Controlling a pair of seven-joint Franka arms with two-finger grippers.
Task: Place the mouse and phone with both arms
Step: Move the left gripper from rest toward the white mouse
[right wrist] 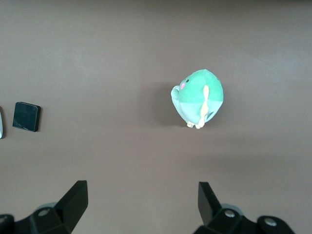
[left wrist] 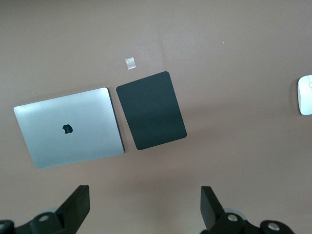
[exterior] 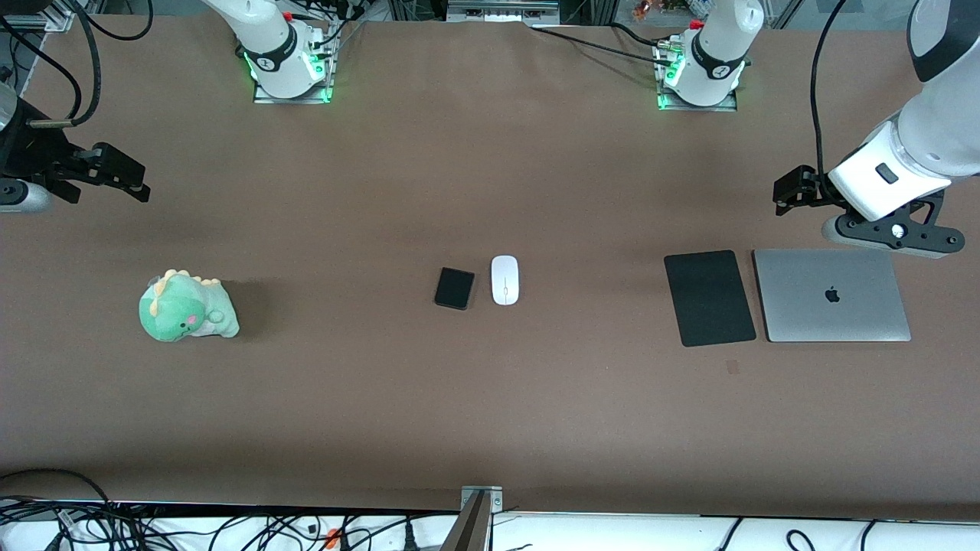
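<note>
The white mouse and the small black phone lie side by side at the middle of the table, the phone toward the right arm's end. The mouse shows at the edge of the left wrist view; the phone shows in the right wrist view. My left gripper hangs open and empty over bare table near the laptop. My right gripper hangs open and empty over bare table at the right arm's end, above the plush toy's area.
A matte black pad and a closed silver laptop lie side by side at the left arm's end. A green dinosaur plush sits at the right arm's end. A small tape scrap lies nearer the camera than the pad.
</note>
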